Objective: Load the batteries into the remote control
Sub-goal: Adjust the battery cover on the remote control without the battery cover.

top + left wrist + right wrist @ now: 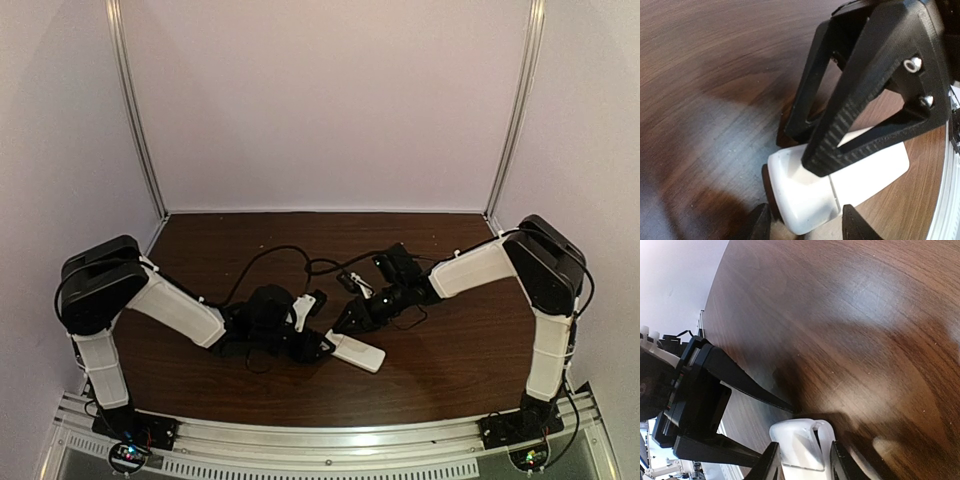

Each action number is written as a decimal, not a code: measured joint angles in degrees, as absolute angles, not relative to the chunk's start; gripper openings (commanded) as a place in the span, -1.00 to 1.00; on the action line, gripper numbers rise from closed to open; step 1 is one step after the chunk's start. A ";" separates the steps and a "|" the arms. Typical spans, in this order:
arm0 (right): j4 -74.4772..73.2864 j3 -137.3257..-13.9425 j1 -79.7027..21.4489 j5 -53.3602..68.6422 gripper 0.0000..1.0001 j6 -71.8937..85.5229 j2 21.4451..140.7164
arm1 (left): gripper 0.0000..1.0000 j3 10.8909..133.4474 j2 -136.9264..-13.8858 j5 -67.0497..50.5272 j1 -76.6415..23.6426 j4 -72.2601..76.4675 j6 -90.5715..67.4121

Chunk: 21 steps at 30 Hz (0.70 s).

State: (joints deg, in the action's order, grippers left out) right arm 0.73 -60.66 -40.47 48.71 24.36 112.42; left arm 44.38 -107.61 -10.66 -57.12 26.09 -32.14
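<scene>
The dark wooden table [450, 370] carries everything, and the left arm [180, 310] and the right arm [480, 268] reach in from their own sides and meet near its middle. They meet there because the remote control [865, 172] lies there, with one end pointing to the near edge, and the job probably needs one arm to steady it while the other works on it.

The right gripper [802, 465] has its two fingers astride one end of the remote control, but it is partly open and not clamped on it.

The left gripper [807, 227] is about half spread, with a finger on each side of the rounded end of the remote control. I cannot tell if both fingers really touch it.

The plain white back faces up, and a thin seam [831, 187] crosses it. I judge this to be the edge of the battery cover, which seems not yet removed.

The batteries do not show in any view.
</scene>
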 measured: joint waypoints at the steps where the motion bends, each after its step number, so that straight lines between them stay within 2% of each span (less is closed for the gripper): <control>1: 0.34 -60.66 -40.40 48.60 -0.23 24.36 112.09 | 0.02 44.36 -107.39 -10.41 -57.12 25.67 -32.16; 11: -1.65 -60.36 -38.63 46.68 -0.22 24.27 105.71 | 0.01 44.42 -106.37 -8.64 -57.06 23.38 -32.14; 21: -5.37 -53.06 -37.82 41.95 -0.20 22.44 95.55 | -0.10 45.60 -105.73 -8.78 -55.57 20.78 -32.67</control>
